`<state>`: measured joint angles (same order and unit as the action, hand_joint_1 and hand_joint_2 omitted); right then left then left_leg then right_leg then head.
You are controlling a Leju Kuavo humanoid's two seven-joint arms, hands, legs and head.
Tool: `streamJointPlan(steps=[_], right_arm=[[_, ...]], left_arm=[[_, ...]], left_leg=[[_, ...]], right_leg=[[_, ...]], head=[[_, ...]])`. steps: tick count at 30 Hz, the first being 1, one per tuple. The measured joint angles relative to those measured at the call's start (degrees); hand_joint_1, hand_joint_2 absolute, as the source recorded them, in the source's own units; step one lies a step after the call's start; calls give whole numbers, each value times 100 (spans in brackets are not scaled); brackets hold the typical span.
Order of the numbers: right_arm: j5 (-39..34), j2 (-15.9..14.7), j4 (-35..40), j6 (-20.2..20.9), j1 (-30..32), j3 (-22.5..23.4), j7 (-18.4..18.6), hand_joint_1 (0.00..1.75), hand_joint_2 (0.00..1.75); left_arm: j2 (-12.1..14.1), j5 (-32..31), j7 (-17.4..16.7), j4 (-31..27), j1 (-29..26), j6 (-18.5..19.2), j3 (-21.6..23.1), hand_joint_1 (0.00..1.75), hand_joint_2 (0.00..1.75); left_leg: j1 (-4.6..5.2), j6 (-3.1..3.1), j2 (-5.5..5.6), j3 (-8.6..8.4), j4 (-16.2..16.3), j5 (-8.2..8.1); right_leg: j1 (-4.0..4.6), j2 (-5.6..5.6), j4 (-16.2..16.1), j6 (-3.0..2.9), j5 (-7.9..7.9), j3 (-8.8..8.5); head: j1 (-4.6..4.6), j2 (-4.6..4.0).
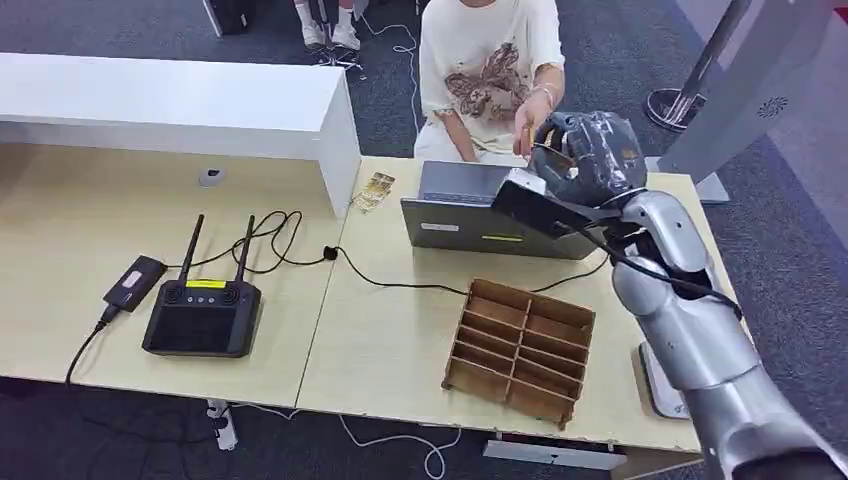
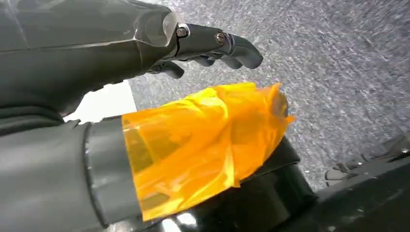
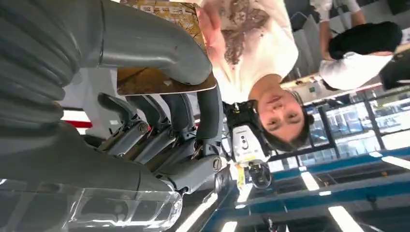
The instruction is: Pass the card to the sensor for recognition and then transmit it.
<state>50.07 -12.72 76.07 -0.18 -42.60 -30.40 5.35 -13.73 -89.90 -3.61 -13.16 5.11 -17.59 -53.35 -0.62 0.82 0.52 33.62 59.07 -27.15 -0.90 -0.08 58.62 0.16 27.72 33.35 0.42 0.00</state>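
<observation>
- The pale wooden desk (image 1: 380,340) lies below the raised right hand (image 1: 585,150); beyond that hand a person in a cream printed shirt (image 1: 490,60) sits on grey carpet, behind a grey laptop (image 1: 480,210).
- Below and nearer than the hand stands a brown slotted wooden rack (image 1: 520,350); a black antenna controller (image 1: 203,315) lies well off to its left.
- The thin tan printed card (image 3: 159,79) is clamped between the right hand's thumb and fingers (image 3: 183,116), and the person's fingers touch its far edge.
- The card looks light, stiff and slick: best pinched flat across its faces.
- The left hand (image 2: 212,46) hangs over carpet with its fingers open, holding nothing.
</observation>
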Motion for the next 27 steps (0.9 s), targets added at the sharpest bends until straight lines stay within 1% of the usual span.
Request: streamJointPlan(steps=[3,6,12,25,26,27], right_arm=[[50,0,-215,105,-197,-57,158,175,175],[151,4,-460,68,-382,-109,271,175,175],[293,39,-774,-197,-501,-131,287,175,175],[337,76,-995,-258,-500,-136,289,175,175],[337,81,-1004,-260,-501,-136,289,148,175],[339,85,-1012,-260,-500,-136,289,24,175]], left_arm=[[15,2,-22,0,2,11,81,0,0],[24,2,-44,0,3,26,118,0,0],[33,11,-46,0,22,28,201,0,0],[33,24,-44,0,29,28,205,0,0],[33,24,-44,0,29,28,205,0,0],[33,24,-44,0,29,26,207,0,0]], left_leg=[[0,0,0,0,0,0],[0,1,0,0,0,1],[0,1,0,0,1,1],[0,1,0,0,1,1],[0,1,0,0,1,1],[0,1,0,0,1,1]], right_leg=[[0,-1,0,0,0,1],[0,-1,0,0,0,0],[0,0,-1,0,0,0],[0,-1,0,0,0,1],[0,-1,0,0,0,1],[0,-1,0,0,0,1]], head=[[-2,0],[0,0],[-2,0],[0,0],[0,0],[0,0]])
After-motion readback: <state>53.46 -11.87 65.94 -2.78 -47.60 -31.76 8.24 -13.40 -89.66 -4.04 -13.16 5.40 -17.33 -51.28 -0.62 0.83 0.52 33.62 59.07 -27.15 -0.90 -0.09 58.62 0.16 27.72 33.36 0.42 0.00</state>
